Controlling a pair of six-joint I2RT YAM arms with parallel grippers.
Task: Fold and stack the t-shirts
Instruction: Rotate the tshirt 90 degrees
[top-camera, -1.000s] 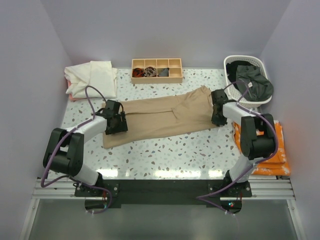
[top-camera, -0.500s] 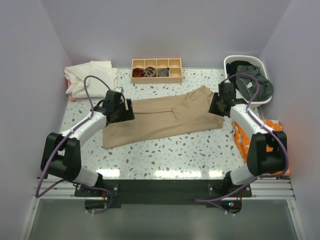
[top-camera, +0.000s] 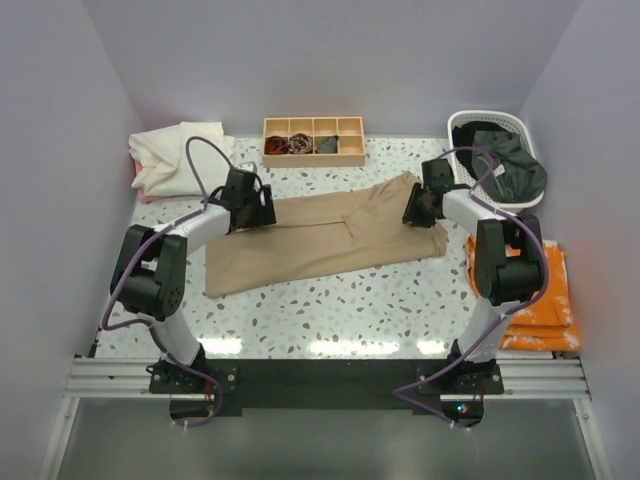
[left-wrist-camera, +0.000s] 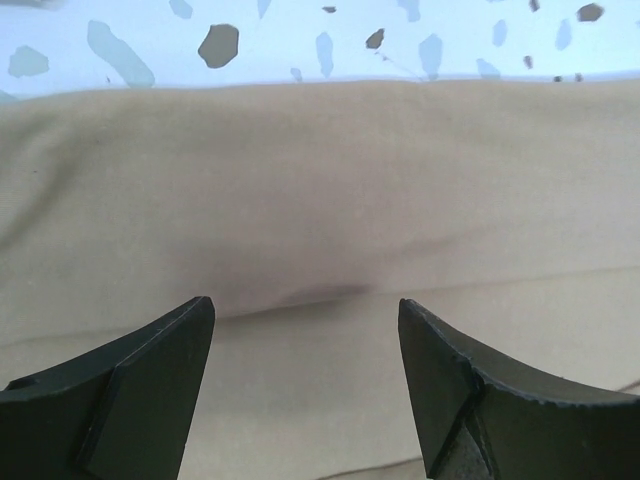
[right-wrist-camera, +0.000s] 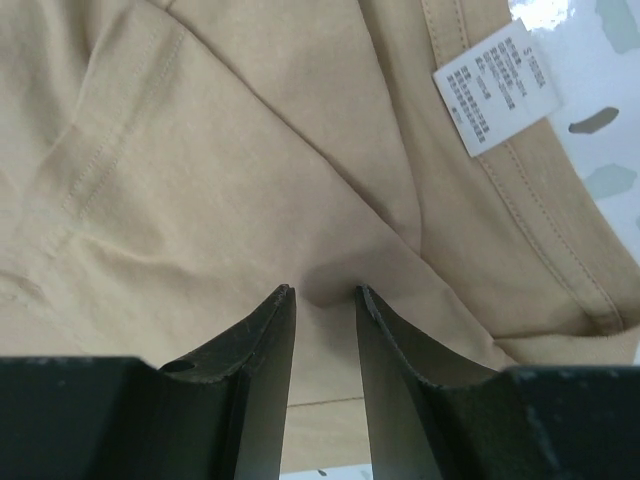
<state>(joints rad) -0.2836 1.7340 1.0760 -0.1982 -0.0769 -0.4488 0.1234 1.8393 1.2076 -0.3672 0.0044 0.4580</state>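
The speckled terrazzo tabletop (top-camera: 350, 300) carries the long tan-beige cotton t-shirt (top-camera: 320, 238) across its middle, lying as a band that runs from the left side toward the far right. A cream-white folded t-shirt (top-camera: 185, 155) sits in the far left corner, and dark green t-shirts (top-camera: 510, 165) fill the white plastic basket (top-camera: 470, 120) in the far right corner.

The left gripper (left-wrist-camera: 305, 340) hangs over the tan shirt's far left end with its jaws spread wide and nothing between them. The right gripper (right-wrist-camera: 324, 300) is at the far right end, near the white care label (right-wrist-camera: 497, 85), with its jaws only narrowly parted and their tips at a small pucker of cloth, with no clear pinch.

The next fold likely needs both ends gripped. Each jaw should bite through every layer at the hem. Both ends should then lift evenly so the band stays straight.
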